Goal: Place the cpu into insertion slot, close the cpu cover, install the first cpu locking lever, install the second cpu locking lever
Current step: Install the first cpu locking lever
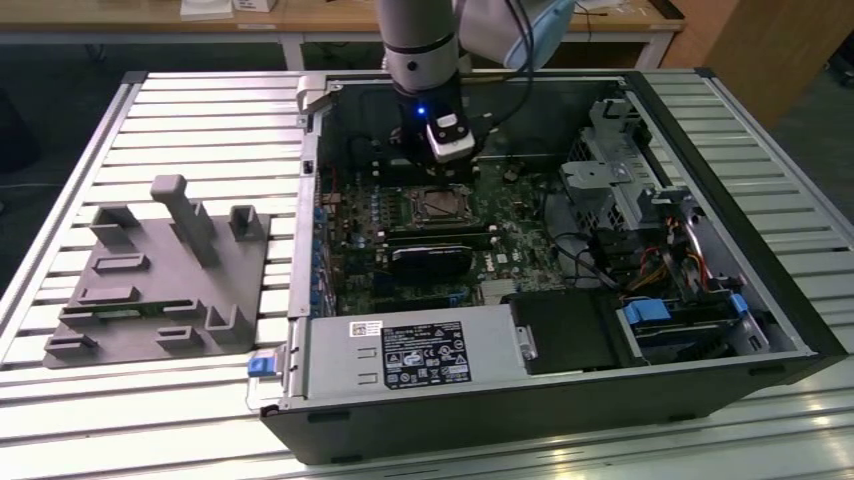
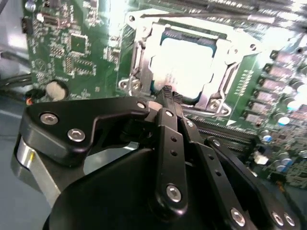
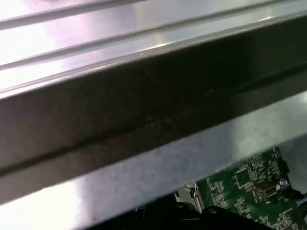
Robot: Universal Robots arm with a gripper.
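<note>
I see my gripper [image 2: 170, 95] clenched on nothing (fingertips pressed together). The chip [image 2: 184, 60] lies just beyond its tips

Black gripper [image 2: 169, 95], fingers pressed together with no gap at the tips. Just past the jaws, pale cpu [image 2: 184, 60] seated in the insertion slot [image 2: 132, 85], with the silvery cpu cover [image 2: 224, 72] lying flat around its face. Beyond that, 1 thin metal lever rod [image 2: 206, 17] crossing the far side. Green circuit board [image 2: 72, 43] all around; round coin cell [image 2: 56, 89] off to the side of the jaws.
</note>
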